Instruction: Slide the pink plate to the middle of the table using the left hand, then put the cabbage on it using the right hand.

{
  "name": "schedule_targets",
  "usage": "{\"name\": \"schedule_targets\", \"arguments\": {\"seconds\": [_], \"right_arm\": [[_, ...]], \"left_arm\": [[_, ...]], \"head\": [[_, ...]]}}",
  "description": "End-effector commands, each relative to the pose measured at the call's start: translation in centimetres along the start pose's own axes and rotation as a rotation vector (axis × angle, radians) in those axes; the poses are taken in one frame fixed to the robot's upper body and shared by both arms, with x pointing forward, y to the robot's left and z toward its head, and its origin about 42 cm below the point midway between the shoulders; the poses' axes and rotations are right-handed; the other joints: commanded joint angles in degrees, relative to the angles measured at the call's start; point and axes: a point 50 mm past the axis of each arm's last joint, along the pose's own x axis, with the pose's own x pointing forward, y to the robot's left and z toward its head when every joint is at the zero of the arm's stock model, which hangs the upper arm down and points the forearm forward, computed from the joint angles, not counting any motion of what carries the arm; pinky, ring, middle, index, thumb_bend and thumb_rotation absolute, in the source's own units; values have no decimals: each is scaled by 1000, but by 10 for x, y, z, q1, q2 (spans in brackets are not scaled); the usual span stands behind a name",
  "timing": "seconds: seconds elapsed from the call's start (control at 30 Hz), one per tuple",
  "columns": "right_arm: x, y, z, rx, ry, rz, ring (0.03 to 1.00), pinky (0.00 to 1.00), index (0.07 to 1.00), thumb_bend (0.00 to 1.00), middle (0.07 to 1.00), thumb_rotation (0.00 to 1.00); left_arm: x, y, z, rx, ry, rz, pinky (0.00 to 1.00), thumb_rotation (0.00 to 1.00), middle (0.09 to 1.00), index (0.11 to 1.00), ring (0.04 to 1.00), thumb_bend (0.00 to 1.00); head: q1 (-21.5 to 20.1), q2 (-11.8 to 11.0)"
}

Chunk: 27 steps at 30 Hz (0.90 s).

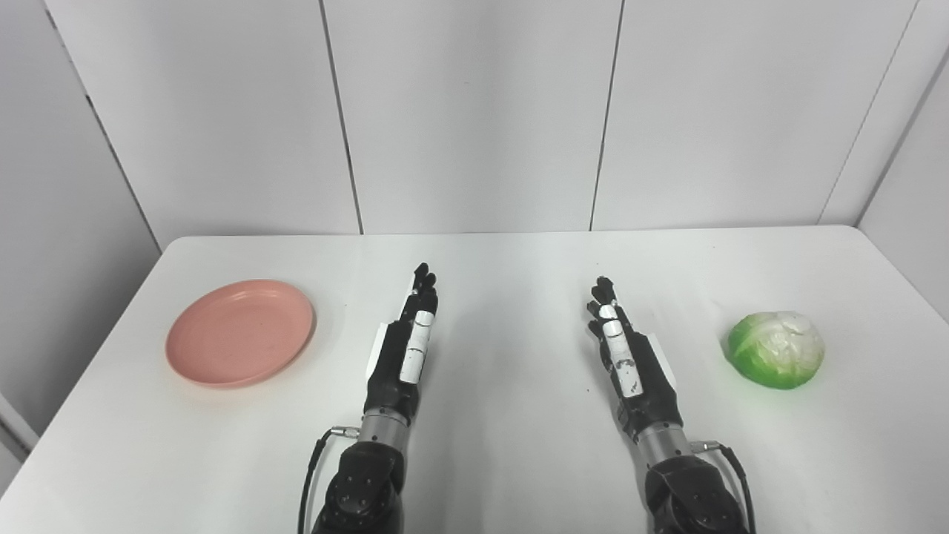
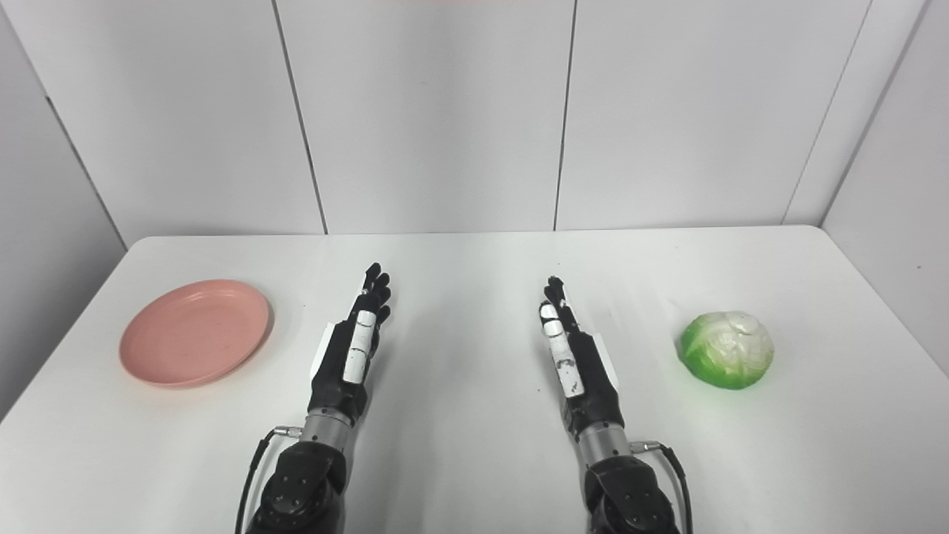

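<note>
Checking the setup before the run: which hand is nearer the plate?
The left hand. It rests just right of the pink plate, while the right hand lies farther off, beside the cabbage.

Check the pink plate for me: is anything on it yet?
Nothing lies on the pink plate; its whole inner face shows bare. The cabbage sits on the table far to the right. What is under the plate is covered.

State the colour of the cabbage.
The round leafy cabbage is bright green with whitish top leaves, clearest in the left eye view.
</note>
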Motion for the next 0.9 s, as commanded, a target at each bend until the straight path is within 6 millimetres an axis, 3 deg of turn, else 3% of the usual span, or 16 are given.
{"name": "schedule_targets", "arguments": {"seconds": [0.0, 0.63, 0.77, 0.87], "right_arm": [[11, 3, 16, -3, -60, 20, 1000, 1000, 1000, 650, 1000, 1000], [13, 3, 15, -9, -67, 9, 1000, 1000, 1000, 650, 1000, 1000], [10, -3, 14, -16, -71, 11, 1000, 1000, 1000, 633, 1000, 1000], [7, -11, 12, -3, -67, 1, 1000, 1000, 1000, 627, 1000, 998]], "left_arm": [[0, -2, 0, -1, -22, 10, 1000, 1000, 1000, 1000, 1000, 703], [2, 2, 4, -43, 31, -3, 1000, 1000, 1000, 1000, 1000, 718], [6, 13, 25, -67, 36, 19, 1000, 1000, 1000, 1000, 1000, 784], [15, 32, 43, -70, -21, 55, 1000, 1000, 1000, 1000, 1000, 831]], "head": [[-1, 0], [10, -6], [88, -28], [117, -38]]}}
